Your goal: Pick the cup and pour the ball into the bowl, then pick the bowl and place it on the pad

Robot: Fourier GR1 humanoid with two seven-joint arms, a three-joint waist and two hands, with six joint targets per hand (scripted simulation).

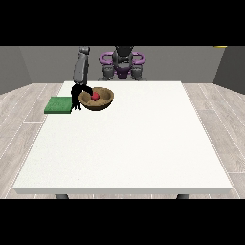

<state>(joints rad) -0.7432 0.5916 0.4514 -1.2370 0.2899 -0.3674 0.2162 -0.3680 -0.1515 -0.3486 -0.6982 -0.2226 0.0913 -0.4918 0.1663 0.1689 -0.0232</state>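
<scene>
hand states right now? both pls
Hand at the view's left: at the wooden bowl's left rim, red ball inside; grip cannot be told.
Other hand: not in view.

A brown bowl (96, 99), round and shallow, sits upright on the white worktop (124, 143) near its far edge, towards the view's left. A small red ball (95, 96) lies inside the bowl, close to the middle of its hollow. Just to the left of the bowl, at the worktop's left edge, lies a flat green pad (59, 105), rectangular and thin, apart from the bowl with a narrow gap between them; the bowl is not on the pad, and no cup can be made out.
</scene>
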